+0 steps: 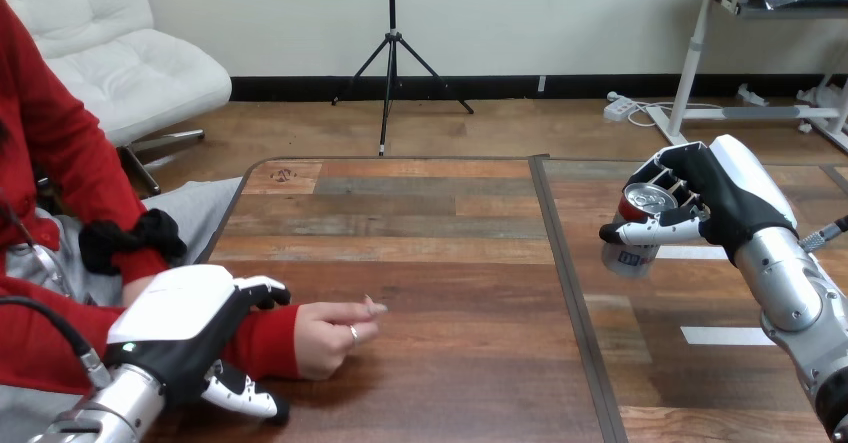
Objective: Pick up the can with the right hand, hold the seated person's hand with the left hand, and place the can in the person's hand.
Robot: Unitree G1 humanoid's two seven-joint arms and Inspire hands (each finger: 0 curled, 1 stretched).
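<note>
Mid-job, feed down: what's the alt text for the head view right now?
The right hand grips the can, tilted, over the table's right side, apart from the person's hand. At near left, the left hand's fingers and thumb curl round the person's red-sleeved wrist; the person's hand lies loosely closed on the table.

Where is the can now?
At the head view's right, the can is gripped in the right hand, over the table, apart from the person's hand at left.

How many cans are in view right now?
1. The can is gripped, tilted, in the right hand over the right part of the table. No other can lies on the tabletop.
</note>
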